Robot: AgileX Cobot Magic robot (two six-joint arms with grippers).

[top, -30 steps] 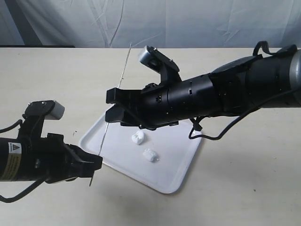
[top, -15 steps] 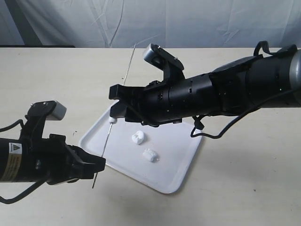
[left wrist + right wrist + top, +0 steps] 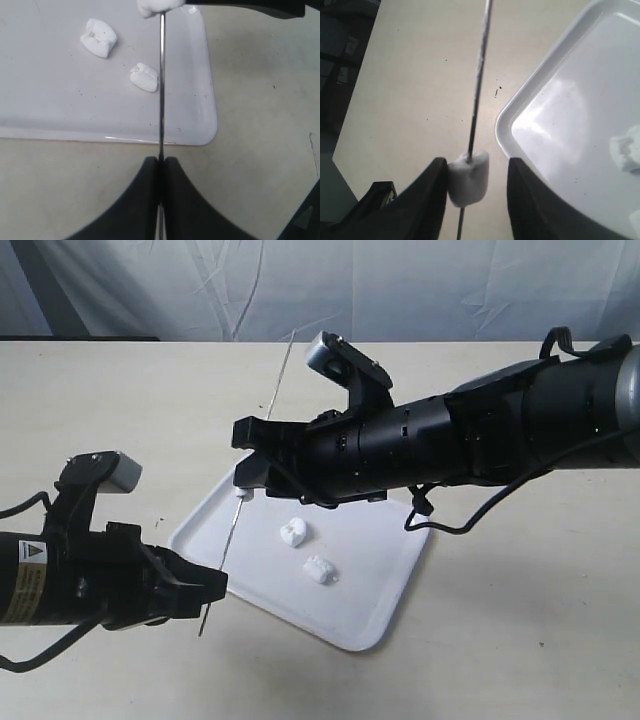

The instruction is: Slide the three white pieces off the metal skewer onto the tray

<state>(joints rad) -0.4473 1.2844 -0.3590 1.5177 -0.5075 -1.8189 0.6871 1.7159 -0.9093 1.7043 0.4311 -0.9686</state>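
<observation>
1. White tray (image 3: 385,585) lies on the beige table (image 3: 520,640), with one loose piece (image 3: 292,532) near its middle and a second loose piece (image 3: 319,569) just nearer and to the right of it
2. The third piece (image 3: 468,177) is threaded on the skewer (image 3: 227,543), which slants from the near left up toward the far side of the table
3. The left gripper (image 3: 161,162) has its jaws pressed together on the near end of the skewer, pinching it just off the tray's near left edge
4. The right gripper (image 3: 245,455) has its jaws spread on either side of the third piece; one finger seems to touch it, the other stands clear, so nothing is clamped
5. By my reading two pieces are done and the last one has yet to be pushed off the free far end
6. Risk: this piece hangs over the tray's left rim, perhaps just outside it, and the free end reaches out over bare table, so a piece pushed off there could land beside the tray
7. Risk: with jaws this wide, the fingers could slip past the soft piece without moving it
8. Risk: a sideways push on so thin a rod could bend it or twist it out of the left pinch
</observation>
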